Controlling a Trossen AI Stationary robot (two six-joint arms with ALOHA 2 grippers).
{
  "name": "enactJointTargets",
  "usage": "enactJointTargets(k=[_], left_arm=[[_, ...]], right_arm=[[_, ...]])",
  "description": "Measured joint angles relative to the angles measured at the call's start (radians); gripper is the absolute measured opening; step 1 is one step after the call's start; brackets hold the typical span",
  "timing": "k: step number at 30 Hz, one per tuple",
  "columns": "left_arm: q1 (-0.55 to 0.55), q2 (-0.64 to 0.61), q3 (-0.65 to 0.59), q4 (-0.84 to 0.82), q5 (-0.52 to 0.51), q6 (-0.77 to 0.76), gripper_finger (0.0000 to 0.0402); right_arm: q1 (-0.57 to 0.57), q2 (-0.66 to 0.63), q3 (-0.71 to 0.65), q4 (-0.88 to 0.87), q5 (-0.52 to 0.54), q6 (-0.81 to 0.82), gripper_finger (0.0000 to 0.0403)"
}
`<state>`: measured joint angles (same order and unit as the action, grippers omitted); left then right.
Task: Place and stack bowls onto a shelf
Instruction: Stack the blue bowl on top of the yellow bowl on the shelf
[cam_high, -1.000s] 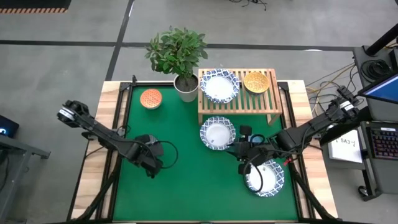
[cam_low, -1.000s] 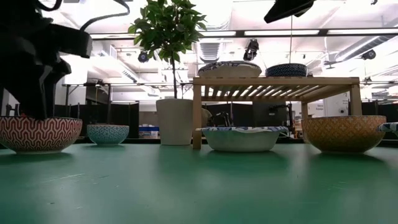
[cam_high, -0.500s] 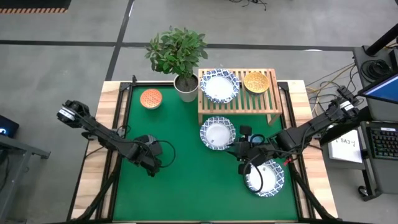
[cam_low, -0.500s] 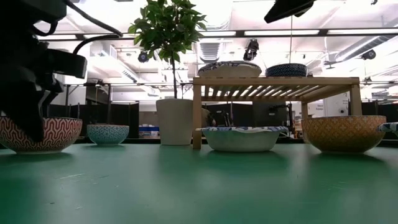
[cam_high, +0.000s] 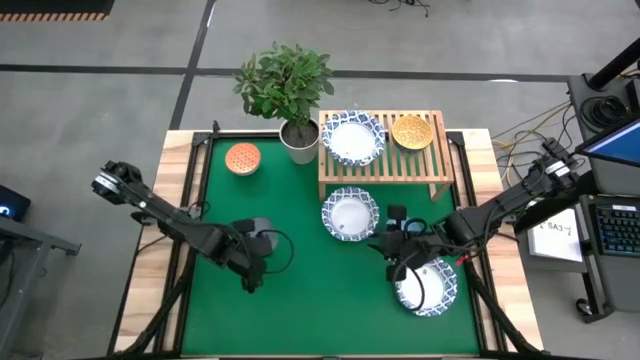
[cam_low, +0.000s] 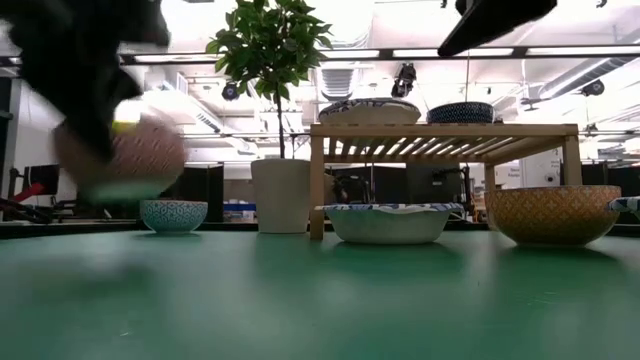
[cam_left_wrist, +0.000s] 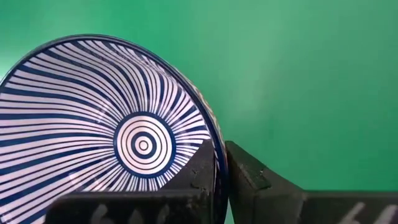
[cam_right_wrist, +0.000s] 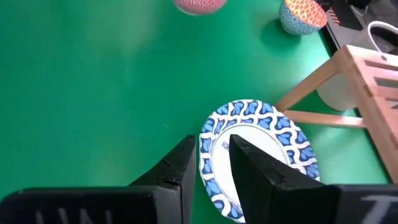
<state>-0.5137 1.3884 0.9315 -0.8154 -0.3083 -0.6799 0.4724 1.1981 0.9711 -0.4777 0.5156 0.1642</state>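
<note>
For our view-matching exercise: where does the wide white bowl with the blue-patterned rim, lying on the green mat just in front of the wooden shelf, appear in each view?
High view: wide white blue-rimmed bowl at centre, just before the pale slatted wooden shelf.
Low view: centre, below the shelf's top.
Left wrist view: not in it.
Right wrist view: just beyond the right gripper, by a shelf leg.
Shared landmark: the shelf.

I see the slatted wooden shelf (cam_high: 381, 143) carrying a blue-rimmed white bowl (cam_high: 351, 138) and a yellow-orange bowl (cam_high: 411, 131); two more white bowls (cam_high: 348, 212) (cam_high: 428, 283) on the surface; orange-red bowl (cam_high: 242, 158) far left; striped dark blue bowl (cam_left_wrist: 106, 137) clamped by its rim, lifted.
</note>
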Motion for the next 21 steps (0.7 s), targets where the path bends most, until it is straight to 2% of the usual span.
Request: enactJointTargets(k=[5,7,14,21], left_arm=[[0.017,0.000,0.147,0.033,-0.155,0.260,0.0003],[0.040,0.000,0.196,0.073,-0.184,0.363,0.0002],[0.151,0.000,0.295,0.263,-0.190,0.688,0.0002],[0.264,0.005,0.308,0.483,-0.174,0.897,0.0002]], right_arm=[[0.040,-0.055,-0.044,0.059,-0.002,-0.050,0.0087],[0.055,-0.087,-0.047,0.067,-0.002,-0.074,0.0083],[0.089,-0.225,-0.047,0.075,-0.033,-0.178,0.0063],[0.088,-0.335,-0.078,0.112,-0.123,-0.307,0.0047]])
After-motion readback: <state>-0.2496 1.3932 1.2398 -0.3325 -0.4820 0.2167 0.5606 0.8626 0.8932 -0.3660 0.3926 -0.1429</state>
